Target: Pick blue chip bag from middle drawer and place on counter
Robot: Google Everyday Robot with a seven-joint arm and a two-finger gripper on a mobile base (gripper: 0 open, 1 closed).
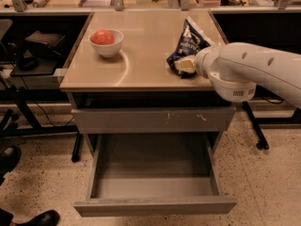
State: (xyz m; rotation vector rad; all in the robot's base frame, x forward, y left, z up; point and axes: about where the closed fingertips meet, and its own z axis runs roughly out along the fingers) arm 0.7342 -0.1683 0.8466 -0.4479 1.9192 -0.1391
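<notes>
Glossy beige counter (pixel 141 46) carried the blue chip bag (pixel 192 41), a crinkled dark-blue foil pouch with white lettering, propped up near the right front edge. A white robot arm (pixel 256 69) hid the bag's lower right side and most of the gripper (pixel 184 65), which touched the bag. Whether it was clamped could not be told. Below, the middle drawer (pixel 155 205) stood open.

My gripper (pixel 184 65) is sitting over the 4 o'clock edge of the counter (pixel 146 60), touching the low end of the blue chip bag (pixel 190 40), which is leaning up toward 12 o'clock. A white bowl (pixel 107 48) is standing at the counter's 10 o'clock, holding a round red fruit (pixel 102 36). Below a scuffed grey front panel (pixel 150 120), the middle drawer (pixel 155 205) is standing pulled out toward 6 o'clock.
</notes>
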